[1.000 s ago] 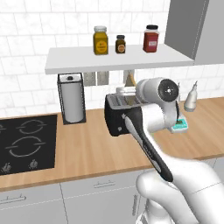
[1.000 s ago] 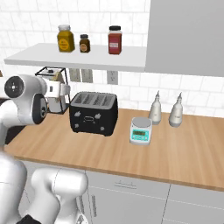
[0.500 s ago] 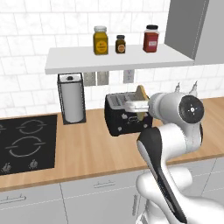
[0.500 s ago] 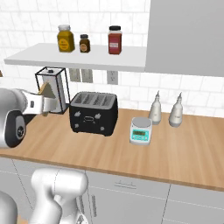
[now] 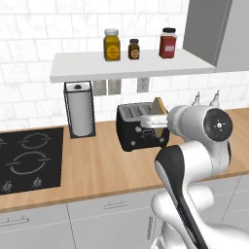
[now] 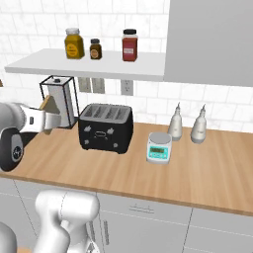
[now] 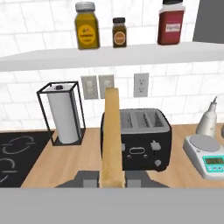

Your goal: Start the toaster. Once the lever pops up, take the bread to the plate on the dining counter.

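The pincer [image 7: 112,177] is grasping the thin tan bread slice [image 7: 111,140] edge-on. It is hovering near the black boxy four-slot toaster [image 6: 105,128], which is sitting on the light-wood bench [image 6: 207,168].

Home kitchen, rendered. Evidence: white tiled wall, light-wood counter [image 6: 207,173] over grey drawer fronts, black cooktop [image 5: 26,160] inset at the counter's left end. Black toaster [image 6: 105,127] and paper towel roll [image 5: 80,113] near the counter's back edge, kitchen scale [image 6: 159,147], spice jars [image 5: 112,44] on the wall shelf [image 5: 121,65].
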Tool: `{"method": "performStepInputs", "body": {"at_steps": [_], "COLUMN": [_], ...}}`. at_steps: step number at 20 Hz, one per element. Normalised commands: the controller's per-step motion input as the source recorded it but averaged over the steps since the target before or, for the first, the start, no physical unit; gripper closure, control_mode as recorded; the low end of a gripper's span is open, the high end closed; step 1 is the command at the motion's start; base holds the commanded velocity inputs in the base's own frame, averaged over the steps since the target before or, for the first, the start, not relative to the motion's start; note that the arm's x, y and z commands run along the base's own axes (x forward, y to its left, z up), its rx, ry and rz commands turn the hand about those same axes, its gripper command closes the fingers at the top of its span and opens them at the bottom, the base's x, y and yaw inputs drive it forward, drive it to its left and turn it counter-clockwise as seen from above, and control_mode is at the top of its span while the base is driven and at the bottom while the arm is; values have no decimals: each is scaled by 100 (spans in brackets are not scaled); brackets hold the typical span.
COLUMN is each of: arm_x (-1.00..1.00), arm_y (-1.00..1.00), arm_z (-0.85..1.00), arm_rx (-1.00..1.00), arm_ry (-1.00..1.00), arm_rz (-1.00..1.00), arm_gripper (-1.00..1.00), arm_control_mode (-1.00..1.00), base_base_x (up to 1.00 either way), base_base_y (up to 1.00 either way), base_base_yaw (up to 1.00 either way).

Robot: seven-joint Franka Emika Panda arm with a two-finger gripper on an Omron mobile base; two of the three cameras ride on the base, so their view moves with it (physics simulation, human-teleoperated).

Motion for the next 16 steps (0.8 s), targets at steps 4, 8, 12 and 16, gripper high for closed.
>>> {"method": "performStepInputs", "body": {"at_steps": [4, 8, 12, 16], "arm_x": [-5, 0, 0, 0], "arm_y": [0, 0, 0, 0], "arm_z": [0, 0, 0, 0], "arm_rx": [0, 0, 0, 0], "arm_ry": [0, 0, 0, 0], "arm_rz": [0, 0, 0, 0], "arm_gripper": [100, 100, 100, 100], "arm_control_mode": [100, 100, 100, 100], "base_base_x": [-25, -28, -2, -17], "base_base_y": [0, 0, 0, 0], "base_base_yaw": [0, 28, 80, 99]}}
